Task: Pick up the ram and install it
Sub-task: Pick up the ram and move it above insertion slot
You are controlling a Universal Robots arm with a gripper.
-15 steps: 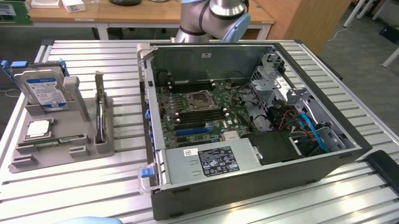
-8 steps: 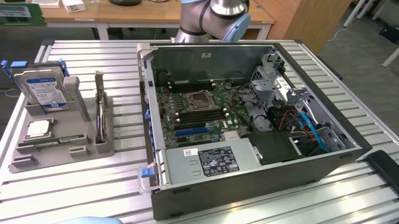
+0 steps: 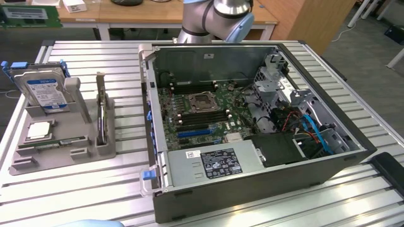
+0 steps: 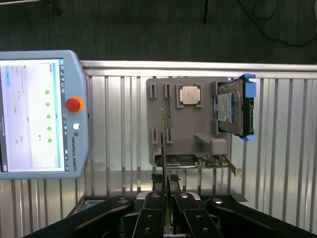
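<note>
Green circuit-board stick, long and narrow, with small dark chips (the ram): held up in the gripper, high above the table.

Black two-fingered gripper: fingers drawn together, gripping the ram.

Hazards, as judged:
- Fingers this close would strike the stick's edge rather than straddle it.
- The CPU chip or the upright expansion card could be knocked.
- A skewed grip could jam the stick at the slots of the green motherboard.
</note>
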